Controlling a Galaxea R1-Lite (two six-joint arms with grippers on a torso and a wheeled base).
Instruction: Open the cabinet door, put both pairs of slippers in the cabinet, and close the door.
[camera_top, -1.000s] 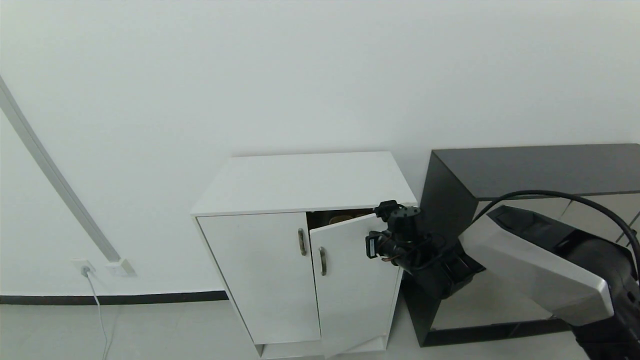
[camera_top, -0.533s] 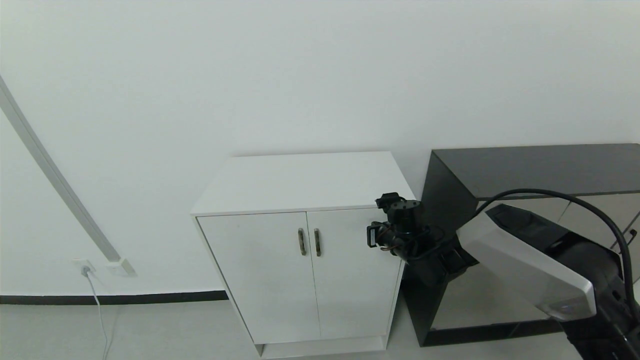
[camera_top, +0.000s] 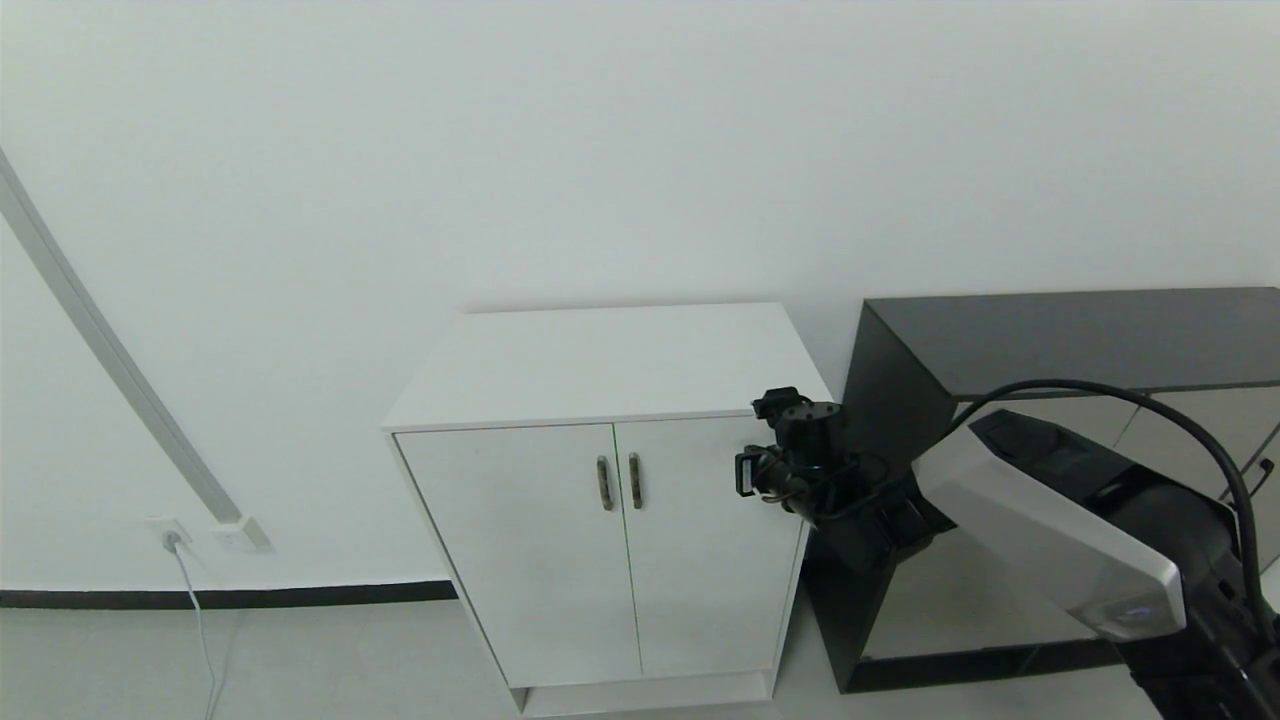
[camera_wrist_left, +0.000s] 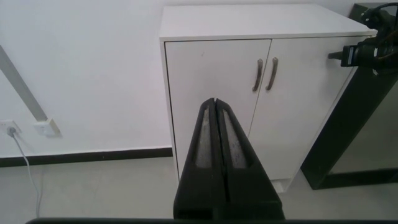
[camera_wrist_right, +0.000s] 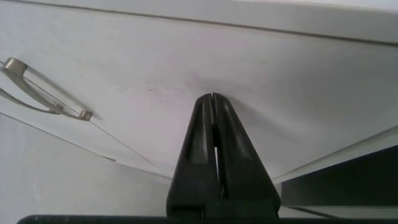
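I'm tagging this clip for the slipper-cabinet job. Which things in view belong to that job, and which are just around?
Job:
- white cabinet, both doors shut
- right door
- door handles
- right gripper, shut, at that door
- left gripper, shut, out in front

Just around:
- black mirrored unit
- wall socket
- cable
- slanted wall trunking

No text, label, number or sign can be read on the cabinet (camera_top: 560, 540), wall (camera_top: 600, 150) or black sideboard (camera_top: 1060, 335).

left end effector (camera_wrist_left: 215, 101): fingers pressed together | cabinet (camera_wrist_left: 214, 68): closed, straight ahead, apart
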